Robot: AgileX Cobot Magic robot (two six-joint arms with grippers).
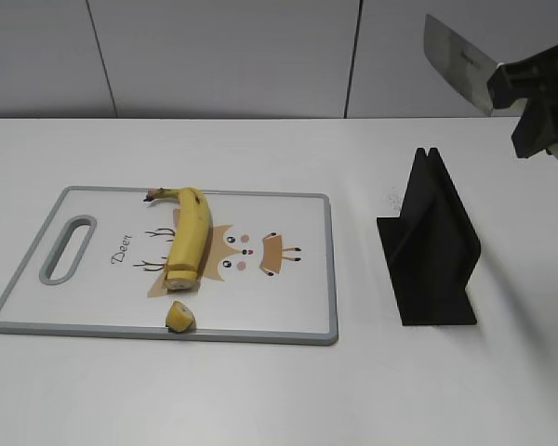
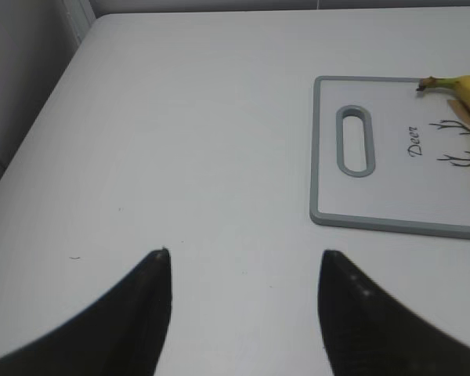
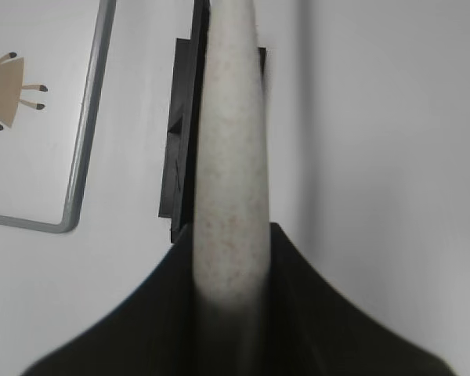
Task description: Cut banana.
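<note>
The banana (image 1: 188, 239) lies on the white cutting board (image 1: 298, 307), its dark stem toward the back and its cut end toward the front. A small cut-off end piece (image 1: 179, 317) lies just in front of it. The stem end also shows in the left wrist view (image 2: 458, 85). My right gripper (image 1: 539, 93) is high at the upper right, shut on a knife whose blade (image 1: 454, 59) points up and left. In the right wrist view the pale speckled knife handle (image 3: 229, 157) sits between the jaws (image 3: 231, 266). My left gripper (image 2: 245, 266) is open and empty over bare table, left of the board (image 2: 392, 222).
A black knife stand (image 1: 431, 243) stands on the table right of the board, below the raised knife; it also shows in the right wrist view (image 3: 182, 141). The white table (image 1: 260, 390) ends at a grey wall behind.
</note>
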